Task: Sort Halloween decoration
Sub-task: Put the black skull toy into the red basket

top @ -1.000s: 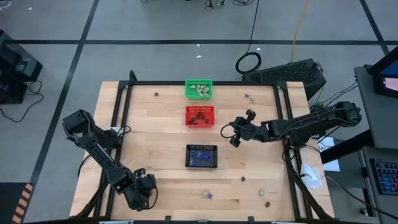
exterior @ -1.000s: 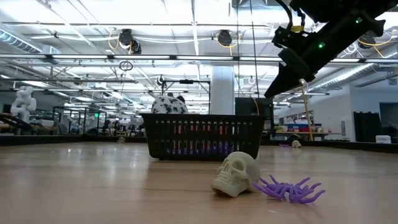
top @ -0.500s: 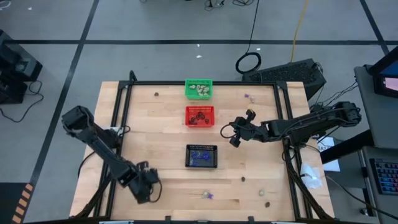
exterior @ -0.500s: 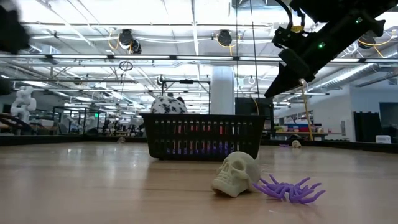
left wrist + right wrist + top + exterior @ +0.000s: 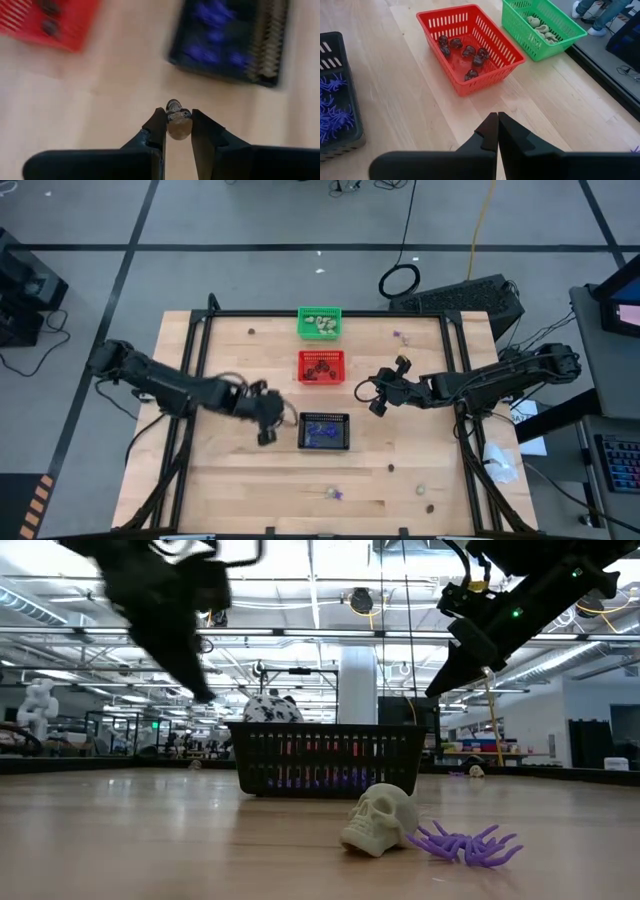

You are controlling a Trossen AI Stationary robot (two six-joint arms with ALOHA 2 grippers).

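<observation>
Trinkets are mostly sorted already: dark brown ones are lying in the red basket (image 5: 470, 47), cream ones in the green basket (image 5: 545, 25), purple ones in the black basket (image 5: 325, 431). Since a second ago we are seeing the left arm swing up from the table's near left corner to just beside the black basket, with its left gripper (image 5: 178, 125) now pinching a small brownish trinket (image 5: 178, 119) between narrowed fingers. We are reading that as a pick completed and a carry under way, probably toward the red basket. That arm is stretching low across the table from its left edge, wrist angled down. The right gripper (image 5: 498, 131) is hovering shut and empty above the table, right of the red basket. A cream skull (image 5: 381, 819) and purple spider (image 5: 466, 843) are waiting, touching, near the front edge.
</observation>
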